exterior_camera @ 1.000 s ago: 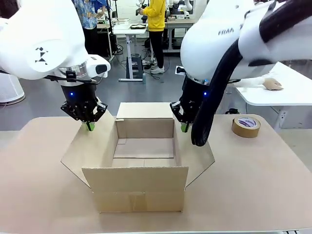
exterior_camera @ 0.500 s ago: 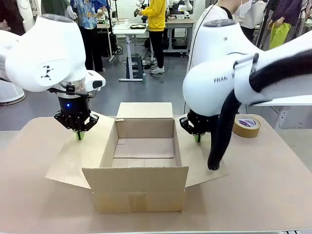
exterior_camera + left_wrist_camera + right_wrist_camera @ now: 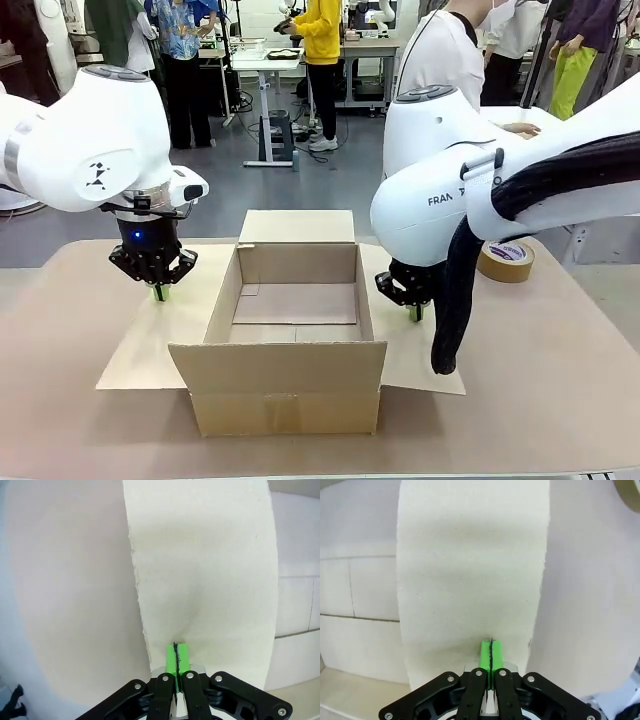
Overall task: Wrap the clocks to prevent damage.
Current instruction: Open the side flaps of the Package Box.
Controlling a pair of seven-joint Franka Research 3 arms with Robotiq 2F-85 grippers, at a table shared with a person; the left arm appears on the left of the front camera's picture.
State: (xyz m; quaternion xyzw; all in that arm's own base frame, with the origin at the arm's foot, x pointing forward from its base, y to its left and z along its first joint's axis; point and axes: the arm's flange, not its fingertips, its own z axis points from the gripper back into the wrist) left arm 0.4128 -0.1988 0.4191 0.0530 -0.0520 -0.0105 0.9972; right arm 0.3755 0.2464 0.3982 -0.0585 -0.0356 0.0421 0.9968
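An open cardboard box (image 3: pixel 285 400) sits mid-desk, mouth up, with its side flaps spread flat toward the left and right edges. The left claw (image 3: pixel 158 292), pinched closed and empty, rests tip-down on the left flap (image 3: pixel 150 345). The right claw (image 3: pixel 416 315), also closed and empty, rests on the right flap (image 3: pixel 405 350). A tape roll (image 3: pixel 505 260) lies near the far right corner of the tan desk (image 3: pixel 540 390).

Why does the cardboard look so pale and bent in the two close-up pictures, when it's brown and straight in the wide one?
Left wrist view: the left flap bows at its edges under the wide-angle lens and looks washed out. Right wrist view: the same for the right flap. Front view: even light, sharp, the box a true brown.
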